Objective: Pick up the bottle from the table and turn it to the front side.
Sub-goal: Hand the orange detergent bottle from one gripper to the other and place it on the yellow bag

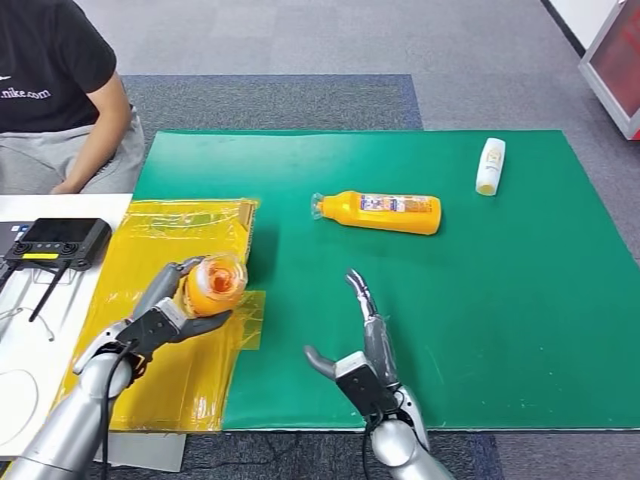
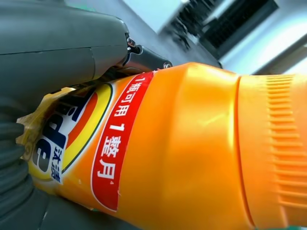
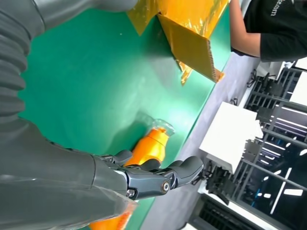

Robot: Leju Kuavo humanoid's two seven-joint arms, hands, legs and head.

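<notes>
My left hand (image 1: 155,318) grips an orange bottle (image 1: 213,284) above the yellow sheet, its cap end turned toward my head camera. Up close, that bottle (image 2: 188,148) shows an orange body, a ribbed cap and a red label strip, with my left hand's thumb (image 2: 65,43) across it. A second orange bottle (image 1: 381,212) with a clear cap lies on its side on the green mat (image 1: 528,320). My right hand (image 1: 362,355) hovers open over the mat's near part, fingers spread, holding nothing. From the right wrist, that hand (image 3: 152,175) reaches toward the lying bottle (image 3: 150,146).
A small white bottle (image 1: 490,166) lies at the mat's far right. A yellow film-covered sheet (image 1: 151,260) covers the mat's left part. A black controller (image 1: 56,243) sits on the white table at left. A seated person (image 1: 60,90) in a black shirt is at the far left.
</notes>
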